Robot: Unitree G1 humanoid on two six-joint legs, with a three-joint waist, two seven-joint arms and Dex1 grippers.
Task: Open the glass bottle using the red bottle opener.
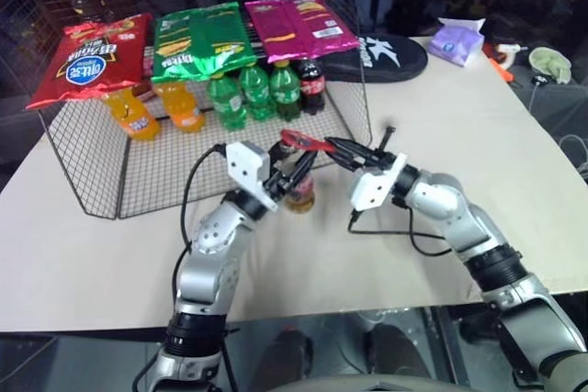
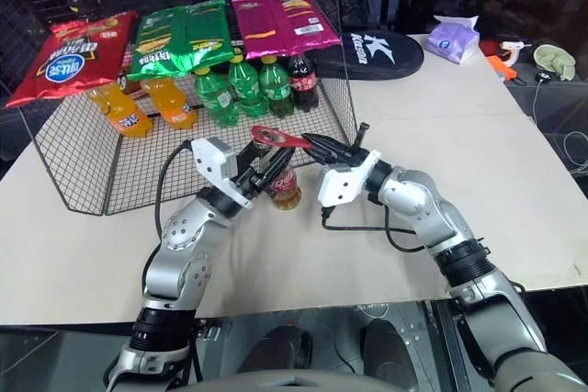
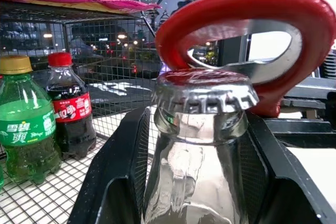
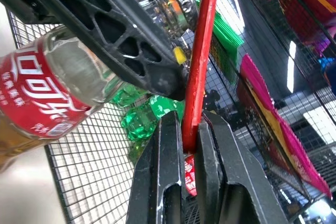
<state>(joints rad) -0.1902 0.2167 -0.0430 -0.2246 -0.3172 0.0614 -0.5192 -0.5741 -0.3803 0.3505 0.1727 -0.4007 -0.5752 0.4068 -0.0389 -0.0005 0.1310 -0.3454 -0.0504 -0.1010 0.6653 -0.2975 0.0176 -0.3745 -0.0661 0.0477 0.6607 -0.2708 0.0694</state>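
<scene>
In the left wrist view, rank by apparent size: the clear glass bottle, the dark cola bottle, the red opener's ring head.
1. Clear glass bottle, closest to the camera, so its size is exaggerated.
2. Red bottle opener's ring-shaped head, sitting over the silver-edged cap.
3. Dark cola bottle with a red cap, farther back in the wire basket, so it looks smallest.

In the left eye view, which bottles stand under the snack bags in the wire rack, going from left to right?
Two orange soda bottles → three green plastic bottles → the dark cola bottle, all in the wire rack.
</scene>
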